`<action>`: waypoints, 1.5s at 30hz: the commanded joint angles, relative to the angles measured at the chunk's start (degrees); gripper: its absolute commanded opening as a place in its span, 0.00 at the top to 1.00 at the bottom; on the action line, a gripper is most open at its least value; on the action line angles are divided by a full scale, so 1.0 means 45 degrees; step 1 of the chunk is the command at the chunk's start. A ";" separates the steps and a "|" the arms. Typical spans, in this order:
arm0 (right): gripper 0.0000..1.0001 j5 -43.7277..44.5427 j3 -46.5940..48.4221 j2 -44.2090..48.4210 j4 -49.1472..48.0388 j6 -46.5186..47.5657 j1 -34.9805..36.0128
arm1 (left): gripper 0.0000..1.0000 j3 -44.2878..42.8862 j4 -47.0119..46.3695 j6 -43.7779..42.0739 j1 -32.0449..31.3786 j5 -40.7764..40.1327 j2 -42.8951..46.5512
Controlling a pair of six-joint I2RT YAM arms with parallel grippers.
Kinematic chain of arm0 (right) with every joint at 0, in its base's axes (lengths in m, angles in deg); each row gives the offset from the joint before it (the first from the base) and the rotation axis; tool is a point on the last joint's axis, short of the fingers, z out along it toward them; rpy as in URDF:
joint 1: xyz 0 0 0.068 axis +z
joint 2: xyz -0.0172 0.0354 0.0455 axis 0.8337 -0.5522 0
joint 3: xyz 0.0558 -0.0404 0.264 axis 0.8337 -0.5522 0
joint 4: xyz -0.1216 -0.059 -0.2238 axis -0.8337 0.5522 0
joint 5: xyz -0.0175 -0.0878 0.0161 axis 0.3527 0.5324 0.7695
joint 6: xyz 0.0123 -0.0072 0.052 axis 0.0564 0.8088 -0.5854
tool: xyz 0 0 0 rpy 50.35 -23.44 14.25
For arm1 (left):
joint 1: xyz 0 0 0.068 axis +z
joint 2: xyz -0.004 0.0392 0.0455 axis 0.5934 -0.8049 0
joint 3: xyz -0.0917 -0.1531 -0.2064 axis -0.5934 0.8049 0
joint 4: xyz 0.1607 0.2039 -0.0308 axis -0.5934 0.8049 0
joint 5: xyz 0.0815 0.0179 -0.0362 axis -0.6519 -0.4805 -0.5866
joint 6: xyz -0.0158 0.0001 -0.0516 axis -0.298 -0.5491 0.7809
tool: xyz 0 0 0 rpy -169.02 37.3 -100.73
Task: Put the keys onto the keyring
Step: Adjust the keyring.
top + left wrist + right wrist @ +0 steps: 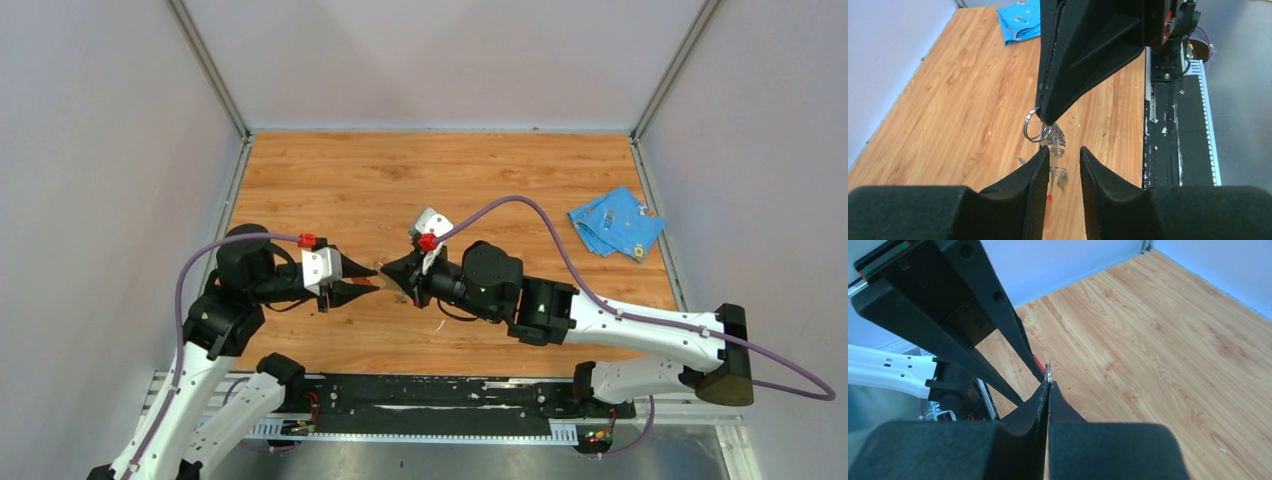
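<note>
The left gripper stands open at the dangling strap of the keyring, whose ring the right gripper pinches shut only by its edge, so a tug may slip it; the keys I cannot find.

right gripper tight on keyring

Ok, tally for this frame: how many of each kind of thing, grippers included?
Grippers: 2, left gripper and right gripper
Keyring: 1
Blue cloth: 1
Keys: cannot tell
Total: 4 counted
</note>
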 commanded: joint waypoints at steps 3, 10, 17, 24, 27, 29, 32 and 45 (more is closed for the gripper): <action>1.00 -0.1403 -0.0162 0.0415 -0.0675 0.0646 -0.0129 | 0.67 -0.0925 0.0720 0.0071 -0.0048 0.0528 -0.0197; 1.00 -0.1934 -0.0056 0.0628 -0.0086 0.1400 -0.0133 | 0.64 -0.2419 0.1815 -0.0741 -0.0045 0.0481 -0.0375; 1.00 -0.3035 0.0177 0.0625 0.0364 0.1997 -0.0141 | 0.63 -0.2698 0.2554 -0.1385 -0.0045 0.0119 -0.0613; 1.00 -0.3350 0.0271 0.0731 0.0469 0.2173 -0.0142 | 0.66 -0.2899 0.3317 -0.1440 -0.0045 0.0857 -0.1294; 1.00 -0.3424 0.0262 0.0778 0.0505 0.2196 -0.0140 | 0.74 -0.2966 0.3320 -0.1208 -0.0045 0.1355 -0.1448; 1.00 -0.3434 0.0237 0.0792 0.0508 0.2244 -0.0131 | 0.80 -0.3013 0.3320 -0.1070 -0.0045 0.1591 -0.1525; 1.00 -0.3512 0.0242 0.0788 0.0508 0.2303 -0.0141 | 0.87 -0.3054 0.3320 -0.0916 -0.0045 0.1912 -0.1659; 0.75 -0.2977 0.0067 0.1033 0.0488 0.2216 -0.0343 | 1.00 -0.3023 0.3305 -0.0080 -0.0045 0.1286 -0.1945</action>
